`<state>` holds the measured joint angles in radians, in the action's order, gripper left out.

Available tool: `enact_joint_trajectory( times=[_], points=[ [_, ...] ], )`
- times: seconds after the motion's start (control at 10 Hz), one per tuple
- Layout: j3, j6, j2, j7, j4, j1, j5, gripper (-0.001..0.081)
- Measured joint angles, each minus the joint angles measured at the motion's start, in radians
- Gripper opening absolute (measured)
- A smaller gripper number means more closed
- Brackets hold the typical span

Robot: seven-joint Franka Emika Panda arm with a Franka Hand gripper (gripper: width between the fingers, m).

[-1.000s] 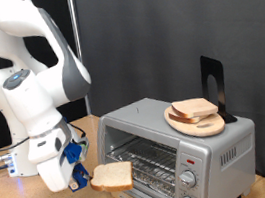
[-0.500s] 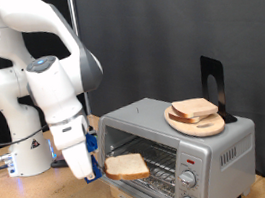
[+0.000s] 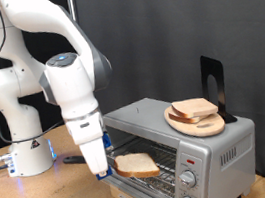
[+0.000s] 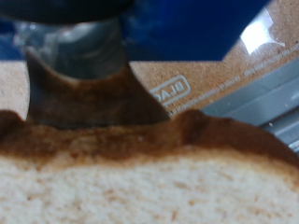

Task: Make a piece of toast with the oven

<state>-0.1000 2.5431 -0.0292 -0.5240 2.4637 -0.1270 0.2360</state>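
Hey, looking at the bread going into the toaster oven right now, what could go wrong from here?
1. The end effector holds a spatula with the bread slice only resting on it, so the slice might tilt or slip.
2. The slice sits at the toaster oven opening above the wire rack; its far edge might catch on the rack.
3. The plate of bread on top could shift if the oven gets bumped.
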Motion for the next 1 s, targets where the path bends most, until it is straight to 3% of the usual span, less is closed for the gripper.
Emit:
enact_joint_trajectory(
  times=[0.6,1.0],
  points=[
    [-0.061,0.003,0.001,0.038,0.005,0.028,-0.011,0.0391],
    [-0.056,-0.064,0.012,0.054,0.036,0.021,-0.064,0.0391]
  ],
)
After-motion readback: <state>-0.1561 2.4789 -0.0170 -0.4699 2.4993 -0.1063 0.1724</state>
